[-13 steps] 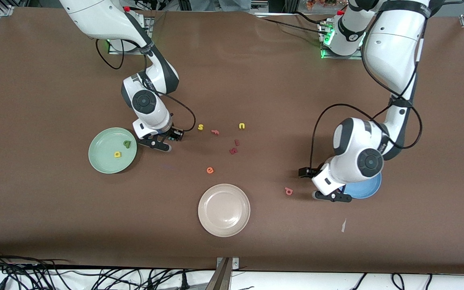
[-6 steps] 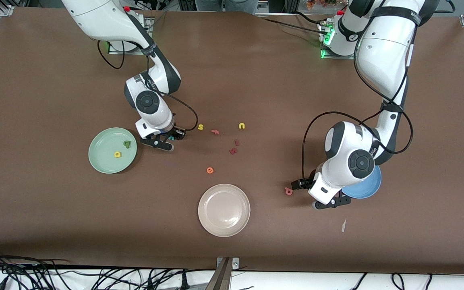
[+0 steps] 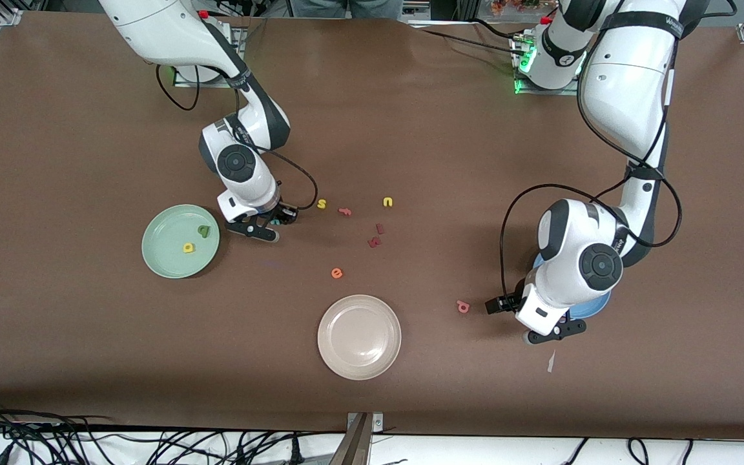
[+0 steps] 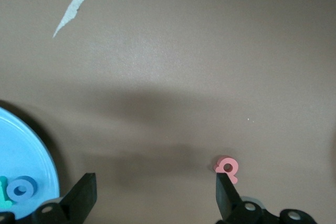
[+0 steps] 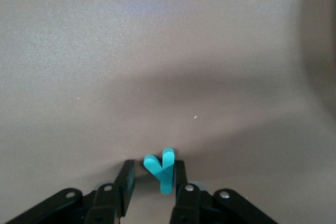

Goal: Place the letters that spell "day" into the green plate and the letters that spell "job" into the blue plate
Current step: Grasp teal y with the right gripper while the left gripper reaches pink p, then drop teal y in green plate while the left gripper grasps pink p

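Right gripper [image 5: 149, 187] sits low on the desk [image 3: 411, 116] just beside the green plate [image 3: 160, 258], toward the desk's middle, fingers [image 5: 125, 182] nearly closed round the teal "y" [image 5: 161, 167]; one finger touches the letter, the other is a hair off. The "y" lies flat on the desk, not lifted. In the green plate: yellow letter [image 3: 188, 247] and olive-green letter [image 3: 203, 229], apart from each other.

Left gripper [image 4: 155, 203] is wide open, well above the desk betw. the blue plate [image 3: 595, 305] and the pink "b" [image 3: 463, 307]. Left wrist view: "b" just beside one fingertip [image 4: 220, 182], not touching. Blue plate holds the blue "o" [image 4: 21, 188] and a teal piece [image 4: 4, 195] next to it, mostly cut off.

Elsewhere on the desk: beige plate [image 3: 359, 336], orange "e" [image 3: 337, 273], yellow "s" [image 3: 322, 204], yellow "u" [image 3: 387, 202], dark red letters [image 3: 375, 240], scrap of white paper [image 3: 551, 361].
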### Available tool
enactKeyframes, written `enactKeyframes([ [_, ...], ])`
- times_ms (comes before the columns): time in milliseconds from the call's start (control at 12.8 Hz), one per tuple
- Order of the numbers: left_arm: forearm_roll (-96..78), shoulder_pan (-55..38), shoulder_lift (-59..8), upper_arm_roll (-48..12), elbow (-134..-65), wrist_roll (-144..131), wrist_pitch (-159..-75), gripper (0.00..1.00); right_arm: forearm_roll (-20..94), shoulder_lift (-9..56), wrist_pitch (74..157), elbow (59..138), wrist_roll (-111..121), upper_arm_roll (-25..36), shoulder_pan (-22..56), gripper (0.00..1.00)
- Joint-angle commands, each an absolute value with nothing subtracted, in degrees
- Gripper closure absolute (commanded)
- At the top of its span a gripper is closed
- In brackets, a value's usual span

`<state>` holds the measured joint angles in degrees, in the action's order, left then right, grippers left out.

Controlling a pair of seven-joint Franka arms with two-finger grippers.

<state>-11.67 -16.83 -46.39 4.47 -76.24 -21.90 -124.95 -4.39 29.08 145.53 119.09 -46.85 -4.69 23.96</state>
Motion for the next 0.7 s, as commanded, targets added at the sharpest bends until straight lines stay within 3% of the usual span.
enactKeyframes([
  [0,-12.57,-17.14,-45.70,4.83,-75.41,-22.32,-123.58,0.00,-5.10,29.27,146.16,119.97,-46.50,-4.04,24.35,0.72],
  [392,-5.56,-16.97,-46.14,5.18,-75.76,-23.28,-120.94,0.00,-5.19,29.09,146.07,119.97,-46.49,-4.04,24.35,0.81],
  [627,-4.40,-18.01,-46.23,5.10,-75.67,-46.40,-121.02,0.00,-5.10,27.87,145.64,119.71,-44.75,-4.04,24.35,0.83],
])
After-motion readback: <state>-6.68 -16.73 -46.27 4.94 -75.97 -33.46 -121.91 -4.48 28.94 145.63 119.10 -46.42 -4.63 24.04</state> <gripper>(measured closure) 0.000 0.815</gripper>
